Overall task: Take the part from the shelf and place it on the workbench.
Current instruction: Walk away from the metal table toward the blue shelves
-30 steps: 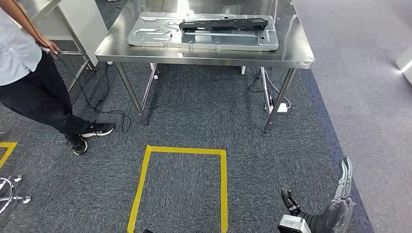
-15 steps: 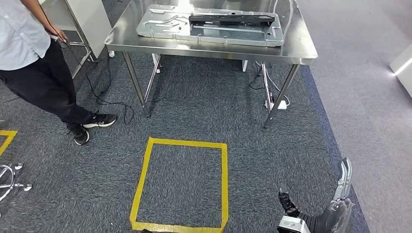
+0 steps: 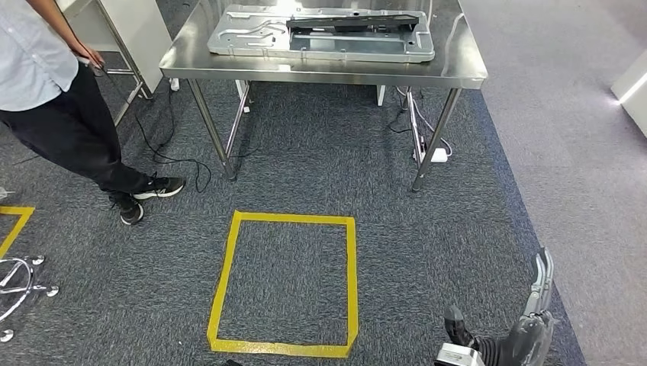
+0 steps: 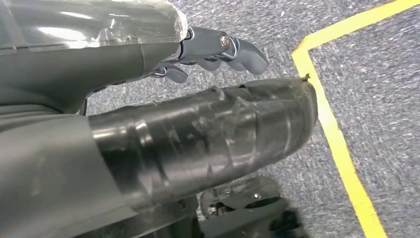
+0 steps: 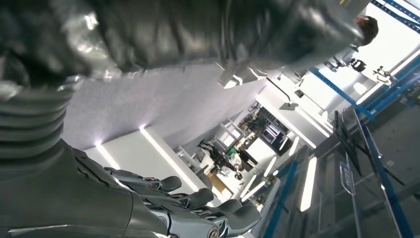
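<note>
Your right hand (image 3: pixel 460 332) hangs low, fingers loosely extended, holding nothing; the long black ribbed part (image 3: pixel 352 22) lies lengthwise on the grey metal panel on the steel workbench, well ahead.

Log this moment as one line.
right robot hand: empty | left robot hand: empty | grey metal part: on steel workbench

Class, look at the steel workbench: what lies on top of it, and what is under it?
On the workbench lies a metal panel with a black part on it. Underneath: carpet, cables and a white power strip. The far tabletop is cut off.
</note>
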Tool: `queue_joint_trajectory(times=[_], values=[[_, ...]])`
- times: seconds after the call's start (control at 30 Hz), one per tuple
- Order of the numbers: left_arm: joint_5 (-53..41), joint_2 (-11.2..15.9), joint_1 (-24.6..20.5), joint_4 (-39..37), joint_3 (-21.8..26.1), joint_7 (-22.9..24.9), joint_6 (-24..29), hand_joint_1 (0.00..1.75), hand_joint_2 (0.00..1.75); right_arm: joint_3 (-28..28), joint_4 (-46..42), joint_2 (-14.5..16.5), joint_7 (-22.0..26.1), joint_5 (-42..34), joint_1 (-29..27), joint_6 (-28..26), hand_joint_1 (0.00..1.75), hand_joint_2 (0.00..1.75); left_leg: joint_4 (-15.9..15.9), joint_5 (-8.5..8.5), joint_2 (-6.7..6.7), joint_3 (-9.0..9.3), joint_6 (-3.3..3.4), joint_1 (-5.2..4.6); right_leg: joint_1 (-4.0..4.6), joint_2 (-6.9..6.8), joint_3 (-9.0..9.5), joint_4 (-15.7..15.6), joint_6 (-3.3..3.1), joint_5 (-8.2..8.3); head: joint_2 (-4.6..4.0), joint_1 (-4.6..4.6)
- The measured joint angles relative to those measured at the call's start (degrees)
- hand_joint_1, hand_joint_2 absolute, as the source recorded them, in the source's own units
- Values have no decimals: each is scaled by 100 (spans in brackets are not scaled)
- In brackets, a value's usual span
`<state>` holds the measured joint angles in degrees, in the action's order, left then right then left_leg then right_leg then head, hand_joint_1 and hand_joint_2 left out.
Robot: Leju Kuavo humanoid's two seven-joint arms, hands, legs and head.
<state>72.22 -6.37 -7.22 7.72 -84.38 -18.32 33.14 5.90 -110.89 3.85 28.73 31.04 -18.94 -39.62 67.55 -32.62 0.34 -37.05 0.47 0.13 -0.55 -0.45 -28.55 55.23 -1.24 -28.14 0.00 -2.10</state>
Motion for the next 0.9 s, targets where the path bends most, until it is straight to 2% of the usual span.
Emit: queue_joint_trajectory(times=[0.03, 0.07, 0.1, 0.13, 0.17, 0.2, 0.23, 0.3, 0.37, 0.4, 0.47, 0.53, 0.57, 0.6, 0.63, 0.67, 0.7, 0.77, 0.8, 0.83, 0.87, 0.9], values=[[3, 1, 4, 0, -1, 0, 1, 0, 0, 0, 11, -2, -17, -34, -6, 21, 0, 0, 335, -141, 0, -124, -28, 18, 1, 6, -36, 25, 0, 5, 0, 0], [8, 1, 8, 0, -3, 0, 2, 0, 0, 0, 29, -3, -36, -95, -10, 62, 0, 0, 523, -178, 1, -175, -50, 34, 0, 18, -69, 57, 4, 7, 0, 0], [15, 1, 11, 0, -5, 0, 2, 0, 0, 0, 53, -5, -51, -182, -10, 134, 0, 0, 499, -103, 0, -125, -67, 50, -4, 38, -97, 91, 8, 6, 0, 0], [22, 1, 12, 0, -9, 0, 3, 0, 0, 0, 88, -5, -56, -291, -10, 233, 0, 0, 244, 67, -8, 37, -77, 66, -10, 69, -121, 127, 18, 1, 0, 0], [28, 2, 12, 0, -15, 0, 3, 0, 0, 0, 133, -5, -53, -434, -8, 366, 0, 0, -150, 236, -57, 256, -81, 84, -17, 103, -144, 165, 34, -9, 0, 0], [32, 3, 14, 0, -23, 2, 4, 0, 0, -2, 190, -5, -48, -590, -2, 520, 0, 0, -511, 345, -148, 473, -74, 94, -20, 141, -176, 201, 60, -17, 0, 0], [35, 4, 16, 0, -33, 4, 4, 0, 0, -9, 262, -4, -39, -743, 6, 679, 0, 0, -780, 408, -234, 625, -58, 100, -22, 184, -206, 230, 93, -18, 0, 1], [44, 5, 23, 0, -57, 14, 6, 0, 0, -61, 464, 8, 12, -984, 30, 970, 0, 0, -936, 381, -317, 710, -10, 89, -20, 267, -256, 255, 167, 8, 0, -1], [56, 2, 20, 0, -79, 21, 9, 0, 0, -189, 744, 44, 94, -1120, 45, 1178, 0, 0, -990, 403, -230, 697, 63, 96, -21, 325, -279, 271, 237, 19, 0, -3], [61, -1, 14, 0, -86, 22, 11, 0, 0, -277, 893, 67, 141, -1169, 55, 1256, 0, 0, -1014, 424, -180, 697, 109, 104, -21, 304, -324, 348, 265, -38, 0, -9], [69, -6, 11, 0, -93, 22, 11, 0, 0, -457, 1161, 111, 215, -1239, 90, 1361, 0, 0, -1053, 460, -66, 688, 196, 109, -28, 205, -562, 827, 301, -328, 0, -20], [79, -5, 22, 0, -100, 22, 11, 0, 0, -620, 1397, 162, 241, -1284, 120, 1452, 0, 0, -1054, 466, 51, 665, 230, 93, -35, 135, -920, 1549, 332, -644, 0, -24], [85, -4, 27, 0, -103, 22, 12, 0, 0, -703, 1505, 192, 243, -1298, 124, 1511, 0, 0, -1051, 466, 111, 658, 233, 87, -40, 118, -1026, 1769, 343, -687, 0, -24], [91, -3, 27, 0, -107, 22, 12, 0, 0, -796, 1610, 226, 249, -1306, 128, 1581, 0, 0, -1047, 464, 166, 656, 231, 83, -44, 102, -1032, 1792, 347, -624, 0, -23], [99, -3, 24, 0, -111, 22, 12, 0, 0, -902, 1717, 265, 266, -1308, 142, 1660, 0, 0, -1044, 462, 219, 659, 227, 82, -46, 77, -925, 1596, 344, -468, 0, -23], [110, -3, 21, 0, -116, 22, 11, 0, 0, -1035, 1841, 313, 295, -1308, 168, 1752, 0, 0, -1041, 457, 269, 668, 220, 80, -46, 17, -733, 1237, 330, -265, 0, -24], [121, -3, 19, 0, -121, 22, 11, 0, 0, -1186, 1976, 367, 333, -1307, 209, 1853, 0, 0, -1035, 446, 315, 678, 203, 68, -29, -99, -530, 839, 313, -111, 0, -24], [139, -3, 19, 0, -131, 23, 12, 0, 0, -1573, 2307, 499, 417, -1300, 340, 2094, 0, 0, -1021, 425, 402, 688, 149, 35, 12, -260, -293, 327, 260, 39, 0, -19], [144, -3, 17, 0, -135, 24, 13, 0, 0, -1810, 2520, 559, 456, -1279, 424, 2223, 0, 0, -1018, 419, 447, 691, 117, 20, 34, -277, -283, 260, 237, 34, 0, -14], [148, -4, 11, 0, -138, 26, 13, 0, 0, -2081, 2786, 608, 503, -1242, 520, 2347, 0, 0, -1019, 418, 494, 697, 87, 16, 39, -222, -301, 255, 207, 48, 0, -12], [153, -7, 1, 0, -142, 28, 13, 0, 0, -2396, 3108, 647, 567, -1189, 622, 2460, 0, 0, -1009, 404, 503, 697, 55, 24, 28, -175, -307, 242, 176, 65, 0, -12], [157, -10, -9, 0, -147, 31, 14, 0, 0, -2700, 3433, 675, 645, -1133, 726, 2544, 0, 0, -953, 350, 439, 678, 22, 33, 13, -132, -310, 228, 141, 83, 0, -12]])
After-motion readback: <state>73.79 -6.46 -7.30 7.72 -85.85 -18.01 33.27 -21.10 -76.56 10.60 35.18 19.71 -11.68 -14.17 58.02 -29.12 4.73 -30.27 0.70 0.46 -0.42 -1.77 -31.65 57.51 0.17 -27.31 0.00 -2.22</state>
